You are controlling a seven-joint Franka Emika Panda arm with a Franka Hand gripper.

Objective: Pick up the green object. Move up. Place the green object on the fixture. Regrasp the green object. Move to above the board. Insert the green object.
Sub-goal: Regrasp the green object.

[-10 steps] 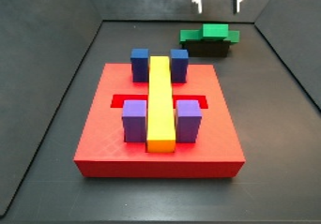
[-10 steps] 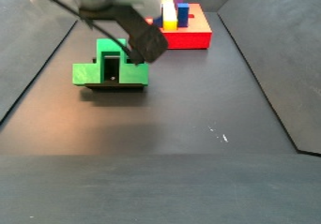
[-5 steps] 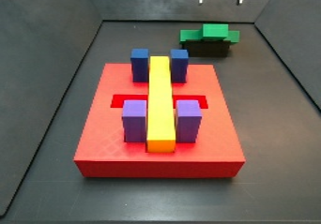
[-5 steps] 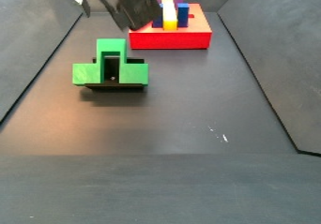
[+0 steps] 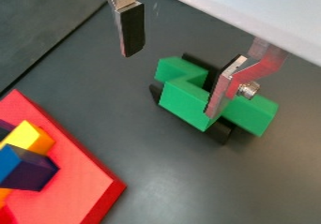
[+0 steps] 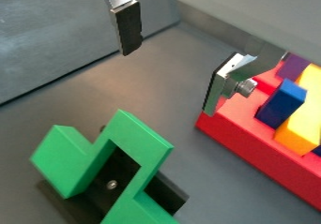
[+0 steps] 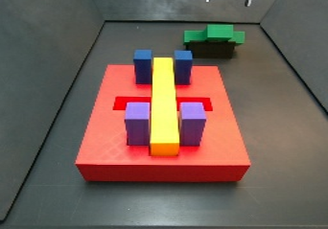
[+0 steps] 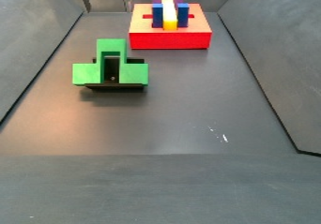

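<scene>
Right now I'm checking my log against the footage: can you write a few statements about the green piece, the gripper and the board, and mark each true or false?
1. The green object rests on the fixture. True.
2. The gripper is shut on the green object. False: its fingers are open and empty, well above the piece.
3. A yellow bar lies along the board. True.
4. The green object sits in the board's slot. False: it is away from the board, on the dark floor side.
5. Blue blocks stand on the board. True.
</scene>
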